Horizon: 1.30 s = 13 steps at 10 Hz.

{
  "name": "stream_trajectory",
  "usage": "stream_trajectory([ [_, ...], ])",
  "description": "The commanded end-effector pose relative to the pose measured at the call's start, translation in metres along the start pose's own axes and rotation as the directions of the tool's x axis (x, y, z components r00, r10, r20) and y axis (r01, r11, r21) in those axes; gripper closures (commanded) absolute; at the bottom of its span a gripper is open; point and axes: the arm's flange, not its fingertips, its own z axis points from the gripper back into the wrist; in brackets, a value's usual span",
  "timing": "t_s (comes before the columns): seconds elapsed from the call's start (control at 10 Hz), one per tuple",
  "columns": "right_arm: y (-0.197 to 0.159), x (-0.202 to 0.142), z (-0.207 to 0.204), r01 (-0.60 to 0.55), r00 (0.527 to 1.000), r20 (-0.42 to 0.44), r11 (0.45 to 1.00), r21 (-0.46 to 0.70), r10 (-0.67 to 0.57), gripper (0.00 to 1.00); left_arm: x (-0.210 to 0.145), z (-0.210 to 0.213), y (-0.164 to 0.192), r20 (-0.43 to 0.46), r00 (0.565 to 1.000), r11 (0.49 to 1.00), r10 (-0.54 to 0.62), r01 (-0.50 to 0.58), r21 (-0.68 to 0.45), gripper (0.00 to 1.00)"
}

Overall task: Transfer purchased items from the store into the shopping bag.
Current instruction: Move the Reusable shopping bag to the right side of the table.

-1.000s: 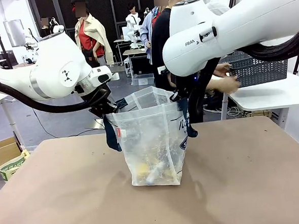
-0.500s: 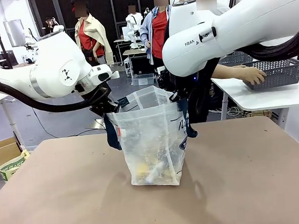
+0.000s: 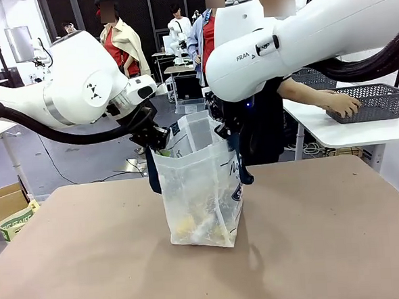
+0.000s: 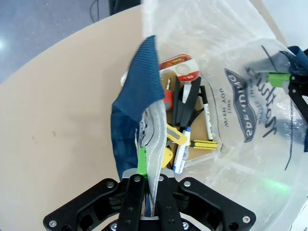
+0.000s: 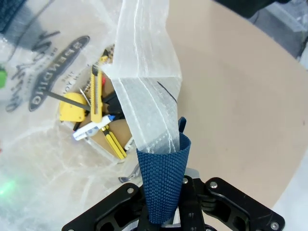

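Note:
The shopping bag (image 3: 200,190), translucent white with navy handles, stands upright at the middle of the brown table (image 3: 327,236). My left gripper (image 3: 157,138) is shut on the bag's left rim beside a navy handle (image 4: 139,77); in the left wrist view the gripper (image 4: 147,182) pinches the plastic. On the bag's right side my right gripper (image 3: 226,126) is shut on the other navy handle (image 5: 162,180). Inside lie a yellow utility knife (image 5: 97,86), markers (image 4: 182,150) and a tape measure (image 4: 180,67). The store (image 3: 379,101), a dark mesh basket, rests on a white side table under a person's hand (image 3: 342,103).
The white side table (image 3: 347,130) stands beyond the brown table's far right corner, with the person at its left end. A cardboard box (image 3: 6,205) sits on the floor at the left. Bare tabletop surrounds the bag on all sides.
Both grippers moved toward each other, narrowing the bag's mouth and pulling it taller. The person shifted the basket right and set it on the side table.

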Motion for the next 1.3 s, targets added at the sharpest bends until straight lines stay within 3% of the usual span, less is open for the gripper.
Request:
stream_trajectory([
  [0.0,0.007,0.017,0.003,0.035,0.999,0.010,0.999,-0.024,-0.035,1.00,0.000,0.000,-0.005,-0.001,1.000,0.999,-0.005,0.005,-0.054,1.00],
  [0.5,0.020,0.044,-0.009,0.090,0.995,0.039,0.996,0.001,-0.090,1.00,0.004,0.000,-0.014,0.004,1.000,0.996,0.015,-0.015,-0.092,1.00],
  [0.6,0.016,0.043,-0.006,0.135,0.991,0.027,0.991,0.008,-0.135,1.00,0.003,-0.002,-0.008,-0.054,0.998,0.996,0.022,-0.026,-0.081,1.00],
  [0.7,0.015,0.036,-0.012,0.045,0.999,0.013,0.999,0.020,-0.045,1.00,0.001,-0.004,-0.016,0.000,1.000,0.998,0.029,-0.029,-0.060,1.00],
  [0.8,0.015,0.036,-0.012,0.045,0.999,0.013,0.999,0.020,-0.045,1.00,0.001,-0.004,-0.016,0.000,1.000,0.998,0.029,-0.029,-0.060,1.00],
  [1.2,0.020,0.046,-0.023,0.264,0.964,-0.037,0.964,0.043,-0.262,1.00,0.005,-0.012,-0.028,0.004,1.000,0.996,-0.005,0.005,-0.089,1.00],
])
